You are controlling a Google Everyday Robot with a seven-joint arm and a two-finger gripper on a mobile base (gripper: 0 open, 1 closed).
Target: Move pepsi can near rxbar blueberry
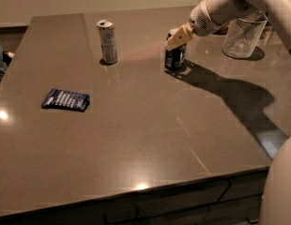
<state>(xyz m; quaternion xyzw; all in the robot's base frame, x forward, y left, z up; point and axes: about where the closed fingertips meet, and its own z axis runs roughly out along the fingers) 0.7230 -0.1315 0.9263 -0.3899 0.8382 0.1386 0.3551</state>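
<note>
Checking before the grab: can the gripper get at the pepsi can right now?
Probably yes: the gripper sits right at the pepsi can's top, and the silver can and glass stand well aside.

Hand (pixel 176 39) over pepsi can (pixel 175 59) — its top hidden.

pepsi can (pixel 175 59): short, dark blue, upright, well right of the silver can (pixel 107 42). rxbar blueberry (pixel 65 99): flat dark blue wrapper with white lettering, lying front-left of the silver can. gripper (pixel 175 40) is at the pepsi can's top.
</note>
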